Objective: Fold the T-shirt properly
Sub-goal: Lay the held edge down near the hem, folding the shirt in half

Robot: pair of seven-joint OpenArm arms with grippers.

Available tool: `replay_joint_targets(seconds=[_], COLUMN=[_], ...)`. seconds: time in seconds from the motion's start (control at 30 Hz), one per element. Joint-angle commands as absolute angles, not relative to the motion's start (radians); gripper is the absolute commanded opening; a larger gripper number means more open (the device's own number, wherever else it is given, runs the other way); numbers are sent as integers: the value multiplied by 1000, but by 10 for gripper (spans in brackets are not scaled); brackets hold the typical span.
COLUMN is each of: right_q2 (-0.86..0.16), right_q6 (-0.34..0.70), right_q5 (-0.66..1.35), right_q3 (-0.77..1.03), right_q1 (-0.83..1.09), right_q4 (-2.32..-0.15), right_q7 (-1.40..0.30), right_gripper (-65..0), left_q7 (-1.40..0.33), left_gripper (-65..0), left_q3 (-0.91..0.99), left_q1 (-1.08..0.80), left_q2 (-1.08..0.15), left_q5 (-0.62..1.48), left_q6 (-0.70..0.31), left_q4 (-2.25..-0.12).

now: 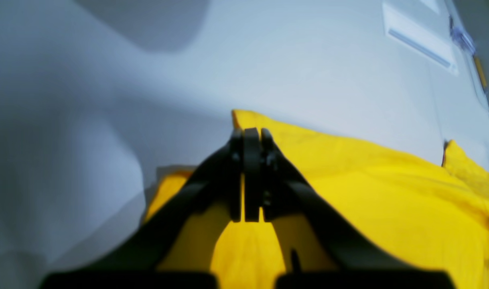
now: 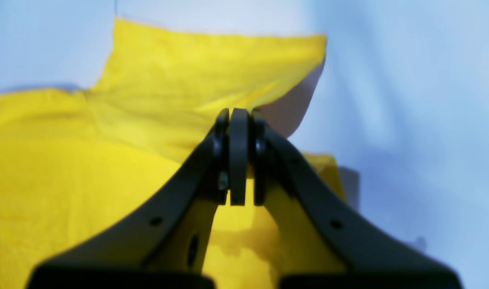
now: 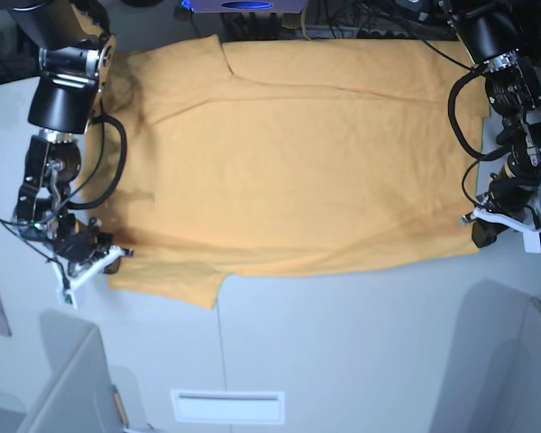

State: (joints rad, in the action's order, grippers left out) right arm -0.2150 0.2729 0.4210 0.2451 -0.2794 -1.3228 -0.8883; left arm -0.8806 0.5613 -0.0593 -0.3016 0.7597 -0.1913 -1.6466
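Your right gripper is clamped on the T-shirt at its near sleeve corner; the shirt's near edge stretches above the tabletop to your left gripper, pinched shut on the opposite hem corner.

Near strip: bare bench in front of the T-shirt, wide and free to pass.
Obstacle near edge: a white label plate lies flat on the bench, well apart from the cloth.
Left hand: closed at the shirt's corner, arm and cables standing along that side.
Right hand: closed at the opposite corner, arm and cables filling that margin.
Middle: open above the shirt between both arms.
Far edge: cables and equipment just behind the shirt.
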Motion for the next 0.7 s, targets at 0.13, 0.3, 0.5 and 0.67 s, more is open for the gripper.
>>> replay_joint_targets(seconds=[0.13, 0.3, 0.5, 0.67], right_q2=[-205, -196, -193, -193], right_q6=[277, 277, 277, 277], right_q5=[435, 435, 437, 437], right_q3=[341, 380, 381, 407], right_q1=[-248, -203, -139, -116], right_q4=[-1428, -1491, -1538, -1538], right_q7=[-918, -977, -977, -975], right_gripper=[-650, -650, -650, -650], left_q7=[-857, -911, -989, -990], left_gripper=[-650, -650, -650, -650], left_q3=[585, 607, 650, 653], left_q1=[-97, -111, -110, -113], left_q2=[-329, -334, -331, -341], left_q5=[776, 777, 777, 774], left_q6=[-199, -200, -202, -202], left_q4=[-1667, -1666, -1667, -1666])
